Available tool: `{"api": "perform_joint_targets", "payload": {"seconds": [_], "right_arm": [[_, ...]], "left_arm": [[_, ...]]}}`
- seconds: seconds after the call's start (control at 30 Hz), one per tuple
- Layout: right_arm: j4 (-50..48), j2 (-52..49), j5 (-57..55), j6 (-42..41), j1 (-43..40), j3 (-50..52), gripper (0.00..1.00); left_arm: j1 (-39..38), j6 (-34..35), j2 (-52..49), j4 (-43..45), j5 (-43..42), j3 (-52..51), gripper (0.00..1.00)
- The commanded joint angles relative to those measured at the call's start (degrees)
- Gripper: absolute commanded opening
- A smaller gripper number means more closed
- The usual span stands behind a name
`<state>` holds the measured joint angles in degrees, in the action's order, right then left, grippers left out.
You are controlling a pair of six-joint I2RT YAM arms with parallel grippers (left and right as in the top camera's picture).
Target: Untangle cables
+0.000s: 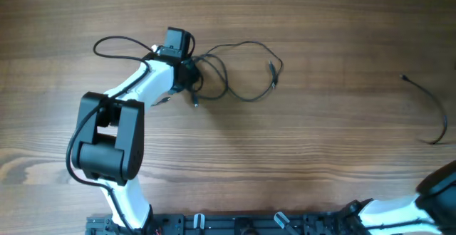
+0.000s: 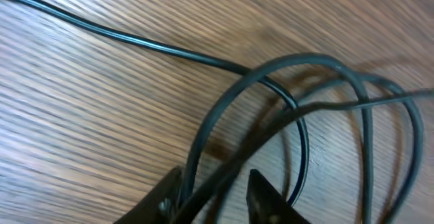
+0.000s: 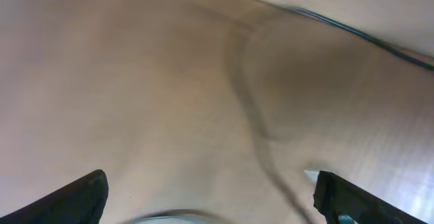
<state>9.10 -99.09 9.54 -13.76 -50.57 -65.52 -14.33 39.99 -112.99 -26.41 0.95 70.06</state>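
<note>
Progress: one cable (image 1: 443, 110) lies apart at 3 o'clock | tangle (image 1: 226, 84) at 11 o'clock not yet separated | left gripper (image 2: 215, 197) narrowly parted around a strand | right gripper (image 3: 210, 197) wide, empty

The bench (image 1: 320, 157) is warm brown wood with fine, streaky grain. The cables (image 2: 298, 59) are black to dark green, glossy where light catches them. The left arm (image 1: 142, 78) is white with black joints. The left hand (image 2: 215, 180) and the right hand (image 3: 210, 197) both have black fingers.
</note>
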Motion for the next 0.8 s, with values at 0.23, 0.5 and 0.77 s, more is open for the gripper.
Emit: {"api": "perform_joint_targets", "payload": {"seconds": [0.23, 0.5, 0.77], "right_arm": [[15.85, 1.73, 18.29, -0.61, 37.33, 1.84, 1.00], [11.67, -3.28, 12.28, 27.36, 64.70, 2.27, 0.98], [7.37, -12.24, 6.21, 39.74, 79.82, 2.27, 0.79]], "left_arm": [[-3.17, -0.55, -0.02, -0.22, -3.76, -0.61, 0.75], [-0.35, -0.46, 12.68, -1.44, -3.72, -0.61, 1.00], [4.35, 19.21, 14.84, -5.53, 0.59, -0.63, 1.00]]}}
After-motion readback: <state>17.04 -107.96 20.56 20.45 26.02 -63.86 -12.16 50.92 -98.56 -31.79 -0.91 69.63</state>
